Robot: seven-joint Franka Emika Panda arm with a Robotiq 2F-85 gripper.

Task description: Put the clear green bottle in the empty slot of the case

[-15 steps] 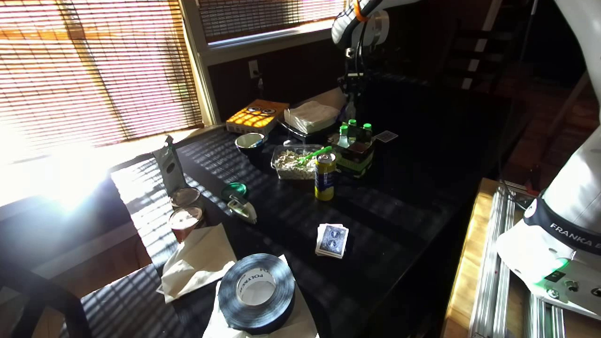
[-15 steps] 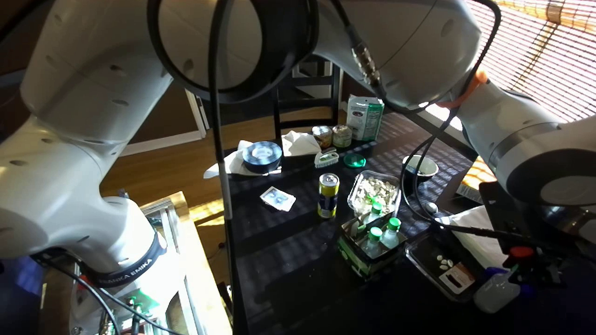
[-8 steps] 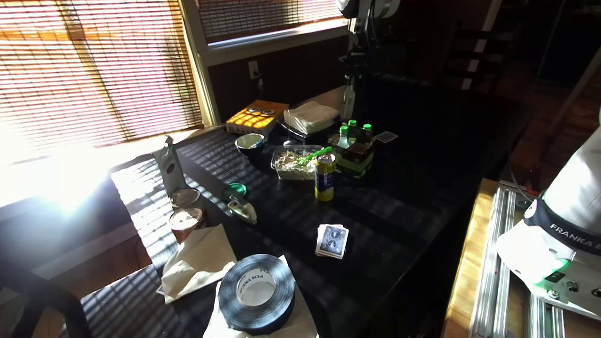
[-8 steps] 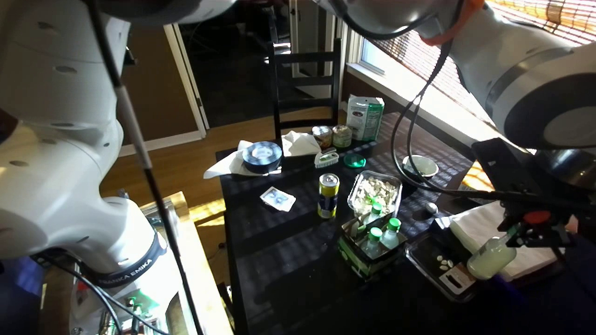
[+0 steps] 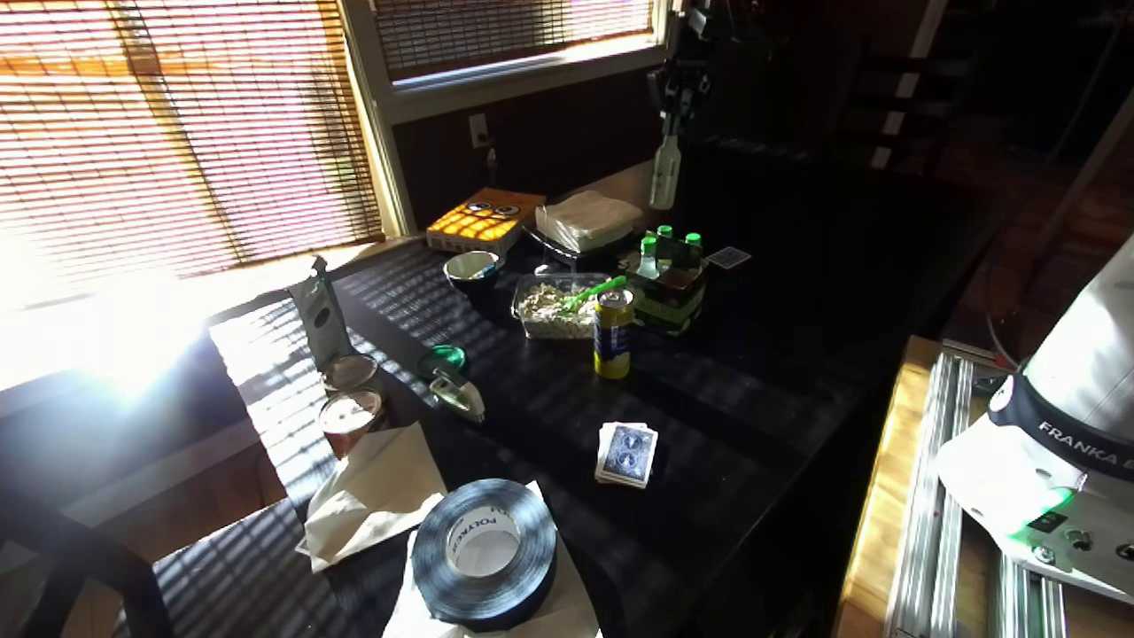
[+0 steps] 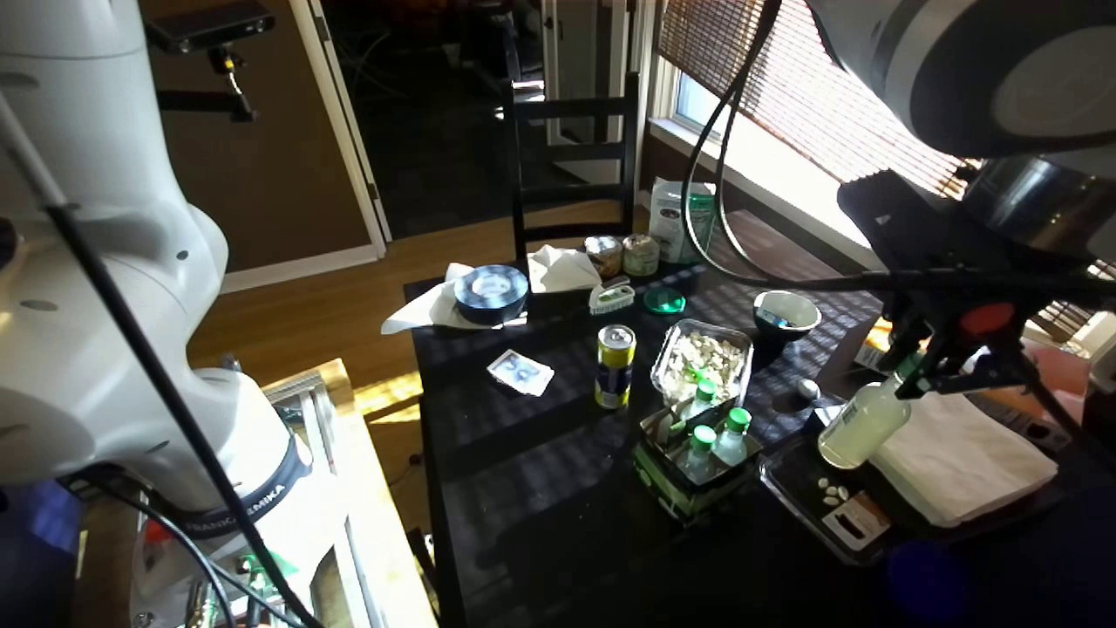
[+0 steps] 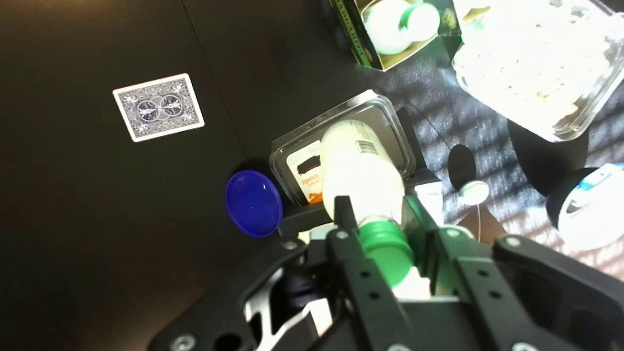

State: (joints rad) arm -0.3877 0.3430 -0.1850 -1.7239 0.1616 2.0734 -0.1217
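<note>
The clear green bottle point(image 5: 665, 175) hangs below my gripper point(image 5: 671, 126) with its base downward, clear of the table. In an exterior view the bottle point(image 6: 863, 427) tilts, base toward the case, with the gripper point(image 6: 909, 371) at its neck. In the wrist view the gripper point(image 7: 378, 209) has its fingers on both sides of the green cap and neck, and the bottle point(image 7: 358, 165) extends away from them. The case point(image 5: 669, 312) stands on the table with green-capped bottles in it. In an exterior view the case point(image 6: 667, 484) shows a dark slot at its near-left corner. The wrist view cuts off the case point(image 7: 352, 34).
A clear plastic tray point(image 6: 798, 515) and a napkin stack point(image 6: 968, 462) lie below the bottle. A box of popcorn-like food point(image 6: 702, 353) and a yellow can point(image 6: 615, 371) stand by the case. A bowl point(image 6: 787, 312), blue lid point(image 7: 253, 203) and playing card point(image 7: 158, 108) are nearby.
My gripper has lifted the bottle and carried it over the tray and napkins. The arm has swung up, uncovering the napkin stack. The case has not moved.
</note>
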